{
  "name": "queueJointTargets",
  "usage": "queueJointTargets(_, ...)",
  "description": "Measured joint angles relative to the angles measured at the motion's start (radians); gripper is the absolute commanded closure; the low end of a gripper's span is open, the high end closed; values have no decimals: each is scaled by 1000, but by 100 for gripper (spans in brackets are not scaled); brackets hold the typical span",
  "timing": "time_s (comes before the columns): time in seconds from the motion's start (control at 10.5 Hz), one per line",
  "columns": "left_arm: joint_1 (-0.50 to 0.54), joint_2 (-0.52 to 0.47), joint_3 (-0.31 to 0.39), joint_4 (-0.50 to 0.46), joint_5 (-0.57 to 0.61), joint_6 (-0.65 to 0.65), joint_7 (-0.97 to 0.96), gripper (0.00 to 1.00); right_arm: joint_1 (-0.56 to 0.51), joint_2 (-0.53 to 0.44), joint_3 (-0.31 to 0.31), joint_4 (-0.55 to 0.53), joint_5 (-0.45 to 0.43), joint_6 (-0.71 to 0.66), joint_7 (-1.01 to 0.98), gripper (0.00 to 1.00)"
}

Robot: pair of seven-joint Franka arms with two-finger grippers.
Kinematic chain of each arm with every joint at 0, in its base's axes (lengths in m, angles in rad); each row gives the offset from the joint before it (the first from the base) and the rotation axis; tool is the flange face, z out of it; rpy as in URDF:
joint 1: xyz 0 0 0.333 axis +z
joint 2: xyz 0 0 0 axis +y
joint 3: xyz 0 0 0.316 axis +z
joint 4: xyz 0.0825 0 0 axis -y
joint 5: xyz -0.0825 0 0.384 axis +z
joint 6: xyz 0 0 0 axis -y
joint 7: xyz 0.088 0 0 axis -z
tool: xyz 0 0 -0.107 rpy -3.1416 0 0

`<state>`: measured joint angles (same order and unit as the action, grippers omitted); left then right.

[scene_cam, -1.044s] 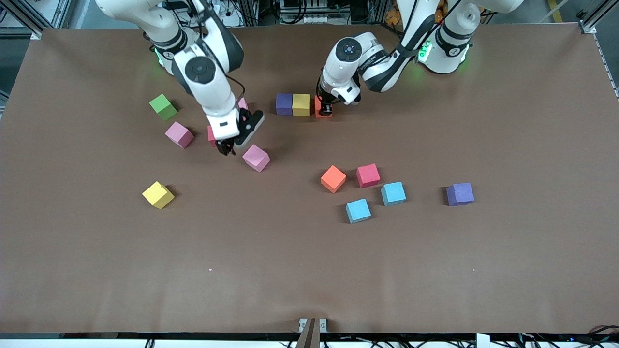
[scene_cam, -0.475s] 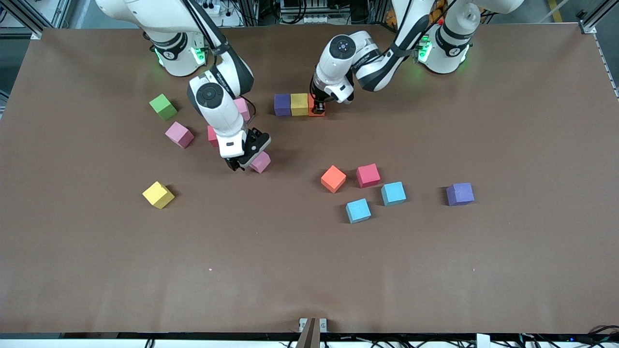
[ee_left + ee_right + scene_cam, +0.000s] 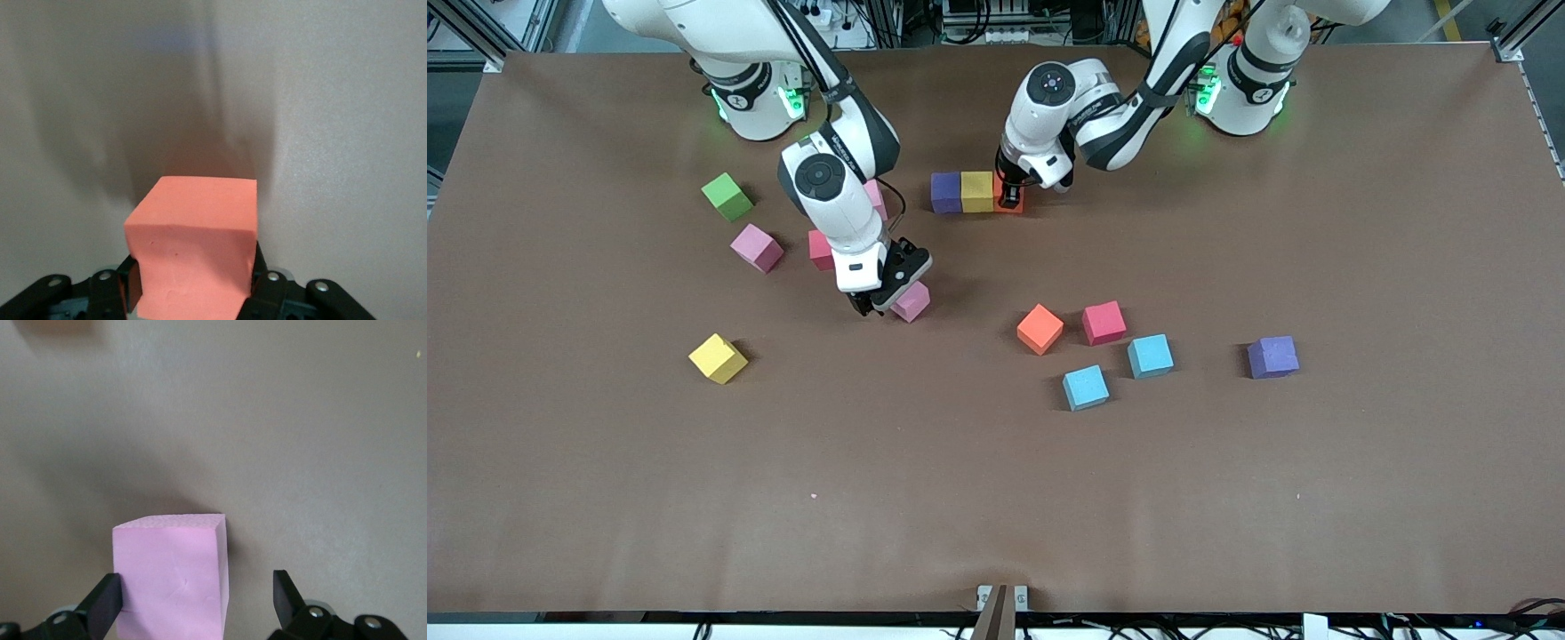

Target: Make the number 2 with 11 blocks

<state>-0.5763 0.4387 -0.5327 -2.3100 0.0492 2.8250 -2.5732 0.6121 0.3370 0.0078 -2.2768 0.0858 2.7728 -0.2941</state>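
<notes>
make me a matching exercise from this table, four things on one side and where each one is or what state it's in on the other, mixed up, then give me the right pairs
1. orange block
2. green block
3. right gripper
4. yellow block

A. open around a pink block
B. between a purple block and the held block
C. held in the left gripper
D. alone toward the right arm's end of the table

Pairs: 1-C, 2-D, 3-A, 4-B

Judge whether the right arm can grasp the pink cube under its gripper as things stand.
Probably yes: the right gripper is open with its fingers on either side of the pink cube, and no other cube crowds it.
</notes>
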Motion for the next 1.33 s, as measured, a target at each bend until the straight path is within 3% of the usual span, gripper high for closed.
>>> queueJointTargets(0.38,7,-8,6,29,12,-19,160,0,0,0,2,47,0,-72,0,0)
queueJointTargets(0.57,23,-43,10,71,13,-116,195,0,8,1,3,59,0,-98,1,0)
queueJointTargets(0.85,65,-92,13,148,15,-256,302,0,16,29,4,58,0,-89,3,0)
queueJointTargets(1.14,104,-121,40,167,15,-277,484,0,16,92,4,57,0,-14,3,0)
queueJointTargets(1.23,106,-120,64,179,15,-280,546,0,16,105,4,57,0,-3,4,53)
queueJointTargets(1.33,106,-119,94,193,16,-285,633,0,16,109,4,58,0,1,5,89)
